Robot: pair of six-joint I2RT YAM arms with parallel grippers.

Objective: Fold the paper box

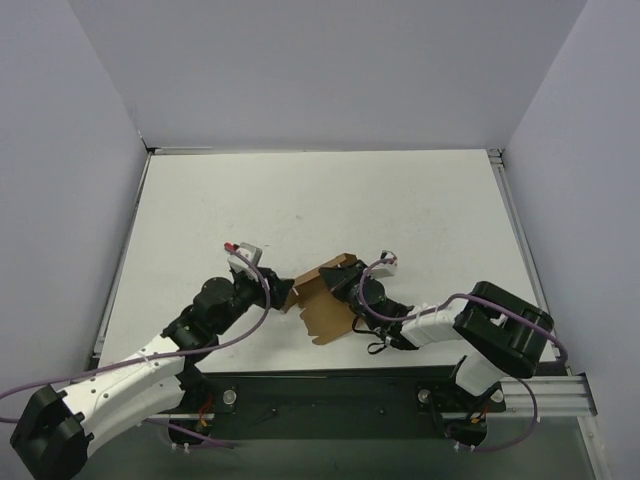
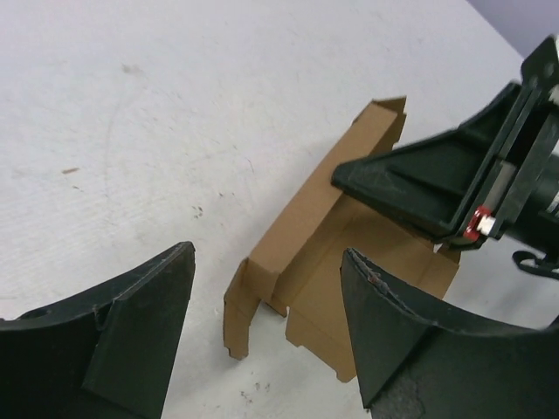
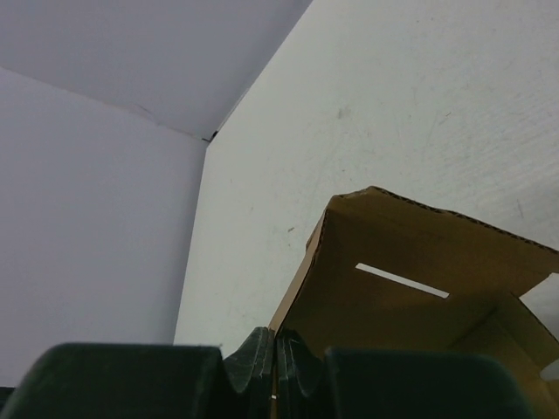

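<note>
Because the right gripper [image 3: 276, 349] is squeezed tight on one standing side of the paper box [image 1: 322, 312], the box cannot slide away. It sits near the front of the table [image 1: 330, 200], between both arms. The left gripper [image 1: 272, 292] is just beside it, fingers wide apart, holding nothing. Past the box, the table runs far back to the wall [image 1: 330, 70].

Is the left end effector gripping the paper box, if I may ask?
No, the left end effector stands wide open, fingers not closed on the paper box.

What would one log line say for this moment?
left hand: open by box | right hand: shut on box | box: partly folded
</note>
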